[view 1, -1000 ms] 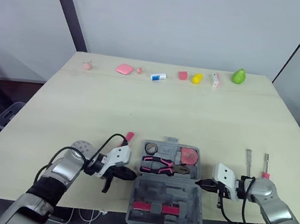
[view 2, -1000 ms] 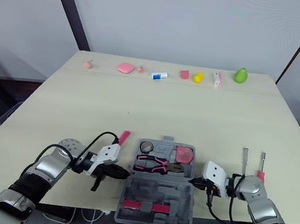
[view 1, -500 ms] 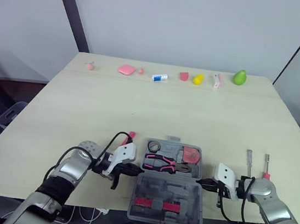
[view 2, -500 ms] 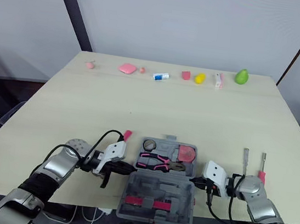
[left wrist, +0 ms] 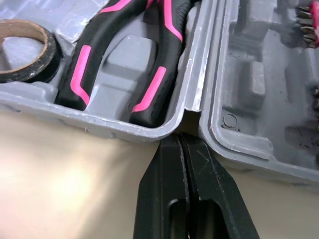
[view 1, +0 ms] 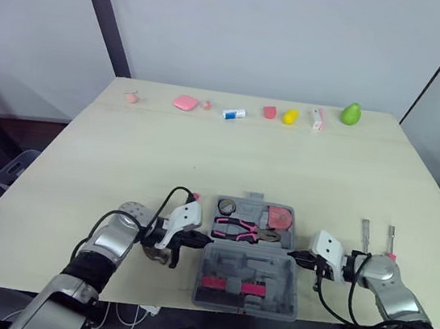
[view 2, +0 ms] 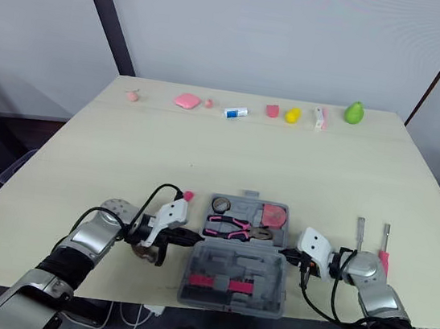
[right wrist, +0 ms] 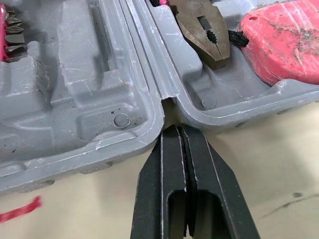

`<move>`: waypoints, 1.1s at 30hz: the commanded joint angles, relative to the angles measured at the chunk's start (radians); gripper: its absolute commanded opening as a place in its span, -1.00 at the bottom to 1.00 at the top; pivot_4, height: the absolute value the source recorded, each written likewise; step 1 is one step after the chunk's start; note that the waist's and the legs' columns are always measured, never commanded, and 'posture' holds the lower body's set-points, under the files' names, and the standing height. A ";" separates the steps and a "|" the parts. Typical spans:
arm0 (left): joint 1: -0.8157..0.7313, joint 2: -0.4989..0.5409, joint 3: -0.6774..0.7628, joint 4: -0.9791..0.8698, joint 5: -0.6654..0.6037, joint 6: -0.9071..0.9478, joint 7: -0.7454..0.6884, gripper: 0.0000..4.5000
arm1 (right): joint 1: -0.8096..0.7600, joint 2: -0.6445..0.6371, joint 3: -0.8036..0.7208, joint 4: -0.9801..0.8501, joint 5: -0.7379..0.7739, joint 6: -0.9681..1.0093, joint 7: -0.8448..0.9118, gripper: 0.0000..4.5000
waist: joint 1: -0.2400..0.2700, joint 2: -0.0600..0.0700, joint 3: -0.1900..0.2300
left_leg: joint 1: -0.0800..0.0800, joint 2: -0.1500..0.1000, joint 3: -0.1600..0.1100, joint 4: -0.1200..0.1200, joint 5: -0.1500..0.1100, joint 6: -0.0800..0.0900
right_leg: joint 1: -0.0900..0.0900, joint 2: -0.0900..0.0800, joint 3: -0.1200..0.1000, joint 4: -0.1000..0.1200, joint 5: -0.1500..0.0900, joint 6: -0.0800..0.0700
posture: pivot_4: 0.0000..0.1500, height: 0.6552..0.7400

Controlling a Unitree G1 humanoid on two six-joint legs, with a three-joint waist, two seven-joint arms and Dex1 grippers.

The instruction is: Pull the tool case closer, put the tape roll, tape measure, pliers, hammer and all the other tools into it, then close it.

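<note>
The grey tool case (view 1: 291, 240) lies open near the table's front edge. Its far half holds the black tape roll (view 1: 226, 207), the pink-handled pliers (view 1: 237, 231) and a red tape measure (view 1: 279, 218). The near half (view 1: 244, 299) carries pink bits. My left gripper (view 1: 193, 243) is shut, its tip against the hinge notch on the case's left side (left wrist: 192, 107). Shut as well, my right gripper (view 1: 299, 261) has its tip at the right hinge notch (right wrist: 168, 102). The pliers' jaws (right wrist: 202, 31) and the tape measure (right wrist: 281, 37) lie just beyond it.
Two slim metal-shafted tools (view 1: 365, 233) (view 1: 391, 238), one with a pink handle, lie right of the case. A pink handle (view 2: 187, 197) pokes out behind my left gripper. Small items, among them a green pear (view 1: 350, 113), line the far edge.
The case has slid a little away from the front edge. My left gripper moved right up to the case's left hinge. The right gripper stayed at the right hinge and followed the case.
</note>
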 commanded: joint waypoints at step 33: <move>-0.052 -0.047 0.005 0.080 0.026 -0.036 0.058 -0.98 | -0.028 0.042 -0.013 -0.012 0.012 -0.021 -0.041 -1.00 | -0.001 0.000 0.000 | 0.000 -0.001 0.000 0.000 0.000 0.000 | 0.000 0.000 0.001 0.000 0.001 0.001 | 1.00 1.00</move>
